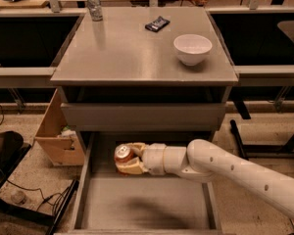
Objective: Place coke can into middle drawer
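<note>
One gripper [127,161] clasps the one coke can [122,152] over the rear of the open middle drawer [142,207]; above that drawer: one white bowl [192,48], one silvery can [93,3], one dark packet [157,23]

- coke can [122,152]: red body, silver top.
- gripper [126,160]: cream-tan fingers clasped round the can, above the back of the middle drawer.
- arm [235,173]: white w/ small dark dots.
- middle drawer [112,202]: plain grey, dark blurry shadow on floor.
- cabinet top [132,53]: dull grey metal.
- bowl [192,49]: white.
- packet [157,23]: black.
- far can [93,4]: silvery-grey.
- box [54,131]: brown cardboard.
- room floor [29,180]: beige, speckled.
</note>
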You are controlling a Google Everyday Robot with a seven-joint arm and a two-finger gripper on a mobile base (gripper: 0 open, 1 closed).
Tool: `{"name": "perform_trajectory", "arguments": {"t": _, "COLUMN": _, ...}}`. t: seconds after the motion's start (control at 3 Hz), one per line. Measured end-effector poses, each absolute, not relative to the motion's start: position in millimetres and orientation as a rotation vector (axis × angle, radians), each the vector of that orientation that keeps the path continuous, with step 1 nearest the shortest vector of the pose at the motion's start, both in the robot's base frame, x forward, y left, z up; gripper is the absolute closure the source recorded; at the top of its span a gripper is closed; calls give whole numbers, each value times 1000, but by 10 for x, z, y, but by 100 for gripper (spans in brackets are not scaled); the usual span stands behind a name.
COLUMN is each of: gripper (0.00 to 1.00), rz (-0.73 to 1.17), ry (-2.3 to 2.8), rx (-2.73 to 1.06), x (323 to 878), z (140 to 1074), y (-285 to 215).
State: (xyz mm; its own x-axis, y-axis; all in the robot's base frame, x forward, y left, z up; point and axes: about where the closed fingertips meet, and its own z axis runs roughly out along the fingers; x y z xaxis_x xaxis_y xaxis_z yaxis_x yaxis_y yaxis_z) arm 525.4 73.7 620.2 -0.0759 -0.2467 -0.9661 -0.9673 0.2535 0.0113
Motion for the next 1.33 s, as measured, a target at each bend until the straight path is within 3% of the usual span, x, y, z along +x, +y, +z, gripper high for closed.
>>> {"name": "perform_trajectory", "arguments": {"t": 1.33, "gripper": 100, "rz": 942, "ry": 1544, "rx": -1229, "x": 5516, "z": 4633, "y": 993}}
